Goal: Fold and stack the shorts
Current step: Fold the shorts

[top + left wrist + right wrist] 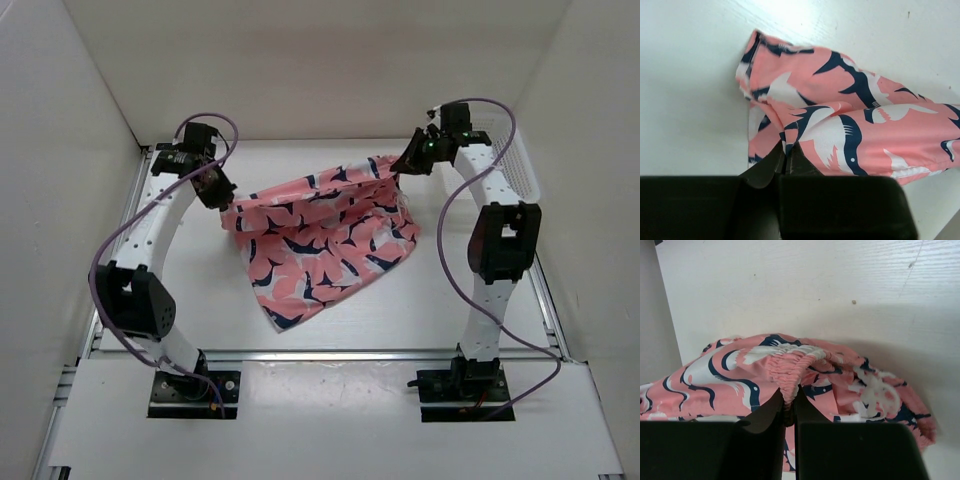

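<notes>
- Holding the shorts (325, 245) at two opposite ends, both arms stretch the cloth between them over the far half of the counter (450, 310). The near portion drapes down and rests on the surface.
- Left end effector (786, 152): fingers pressed together on a bunched corner of the fabric at the left end of the garment.
- Right end effector (790, 405): fingers pressed together on the gathered elastic waistband (790, 367) at the right end, near the basket (520, 170).
- Judged purpose of the two-point hold: tension along the raised edge takes out slack so the cloth can be laid flat before folding. No fold looks complete, so the task appears to be at an early stage.
- Shorts material: thin, soft fabric, salmon-pink with navy-and-white whale-like shapes. It creases readily, as the wrinkles beside each grip show.
- Waistband: ruched and ribbed, thicker than the surrounding cloth, and probably the firmer grip point.
- Basket: white rigid plastic mesh at the far right of the counter, apart from the draped cloth.
- Counter: white, smooth, matte.
</notes>
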Available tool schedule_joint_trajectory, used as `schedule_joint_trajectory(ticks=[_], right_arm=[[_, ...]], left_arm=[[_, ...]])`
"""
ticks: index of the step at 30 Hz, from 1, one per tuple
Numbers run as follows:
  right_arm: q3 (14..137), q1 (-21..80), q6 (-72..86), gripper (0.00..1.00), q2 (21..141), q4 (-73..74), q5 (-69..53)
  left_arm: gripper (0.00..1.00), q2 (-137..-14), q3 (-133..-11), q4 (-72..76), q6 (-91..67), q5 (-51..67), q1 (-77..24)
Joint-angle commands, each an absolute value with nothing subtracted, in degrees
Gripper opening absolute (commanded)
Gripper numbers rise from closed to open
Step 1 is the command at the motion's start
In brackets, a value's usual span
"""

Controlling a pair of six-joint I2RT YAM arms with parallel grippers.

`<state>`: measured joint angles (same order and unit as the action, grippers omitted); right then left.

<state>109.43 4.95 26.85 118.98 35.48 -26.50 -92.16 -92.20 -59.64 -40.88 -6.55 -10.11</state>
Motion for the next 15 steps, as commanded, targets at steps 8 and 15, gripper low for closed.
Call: schedule_joint_trajectory(ticks=[8,15], right_arm=[[98.4,4.0,25.6,0.01,112.5,35.5,-26.9],[87.6,0.6,22.0,0.01,107.9,35.4,-26.3]], left_arm=[[0.10,-84.7,-90.5,-64.6,-36.9,-1.4,-15.5],[0.10,-76.0,-71.2,-60.2,-44.8,0.4,-26.6]])
